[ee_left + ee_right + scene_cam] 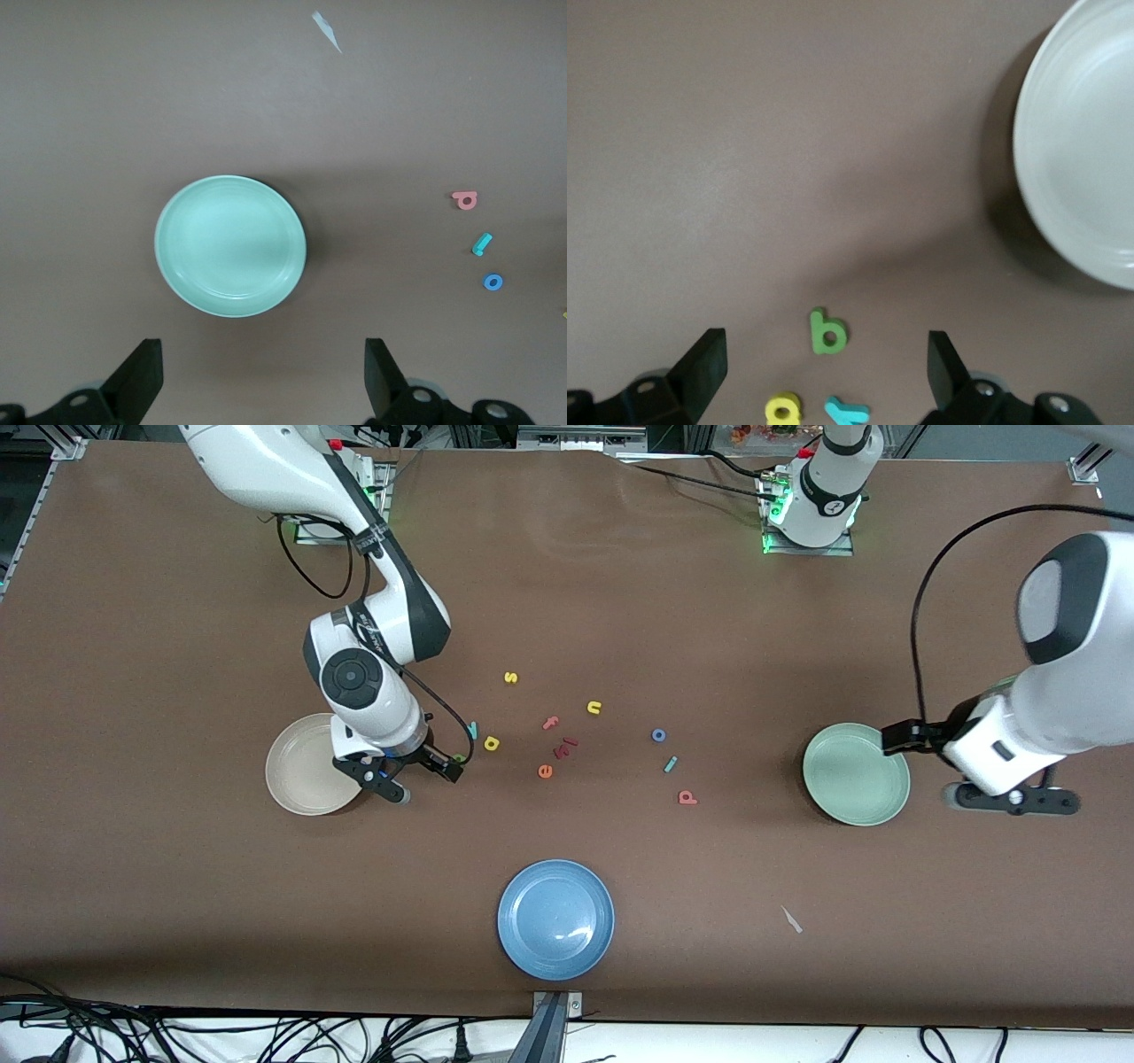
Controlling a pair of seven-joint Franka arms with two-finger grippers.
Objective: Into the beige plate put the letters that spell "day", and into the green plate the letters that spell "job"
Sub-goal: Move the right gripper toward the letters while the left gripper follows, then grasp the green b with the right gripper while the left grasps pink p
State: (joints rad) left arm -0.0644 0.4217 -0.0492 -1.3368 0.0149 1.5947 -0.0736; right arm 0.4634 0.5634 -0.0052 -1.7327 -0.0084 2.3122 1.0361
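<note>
Front view shows you both plates, beige (297,775) and green (856,773), empty; all the letters lie between them. Right gripper (409,772) hovers beside the beige plate over the green "b" (827,332), fingers spread; left gripper (1010,799), also spread, moves beside the green plate.

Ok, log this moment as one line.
right claw: open, above green b beside beige plate | left claw: open, by green plate | both plates empty
</note>
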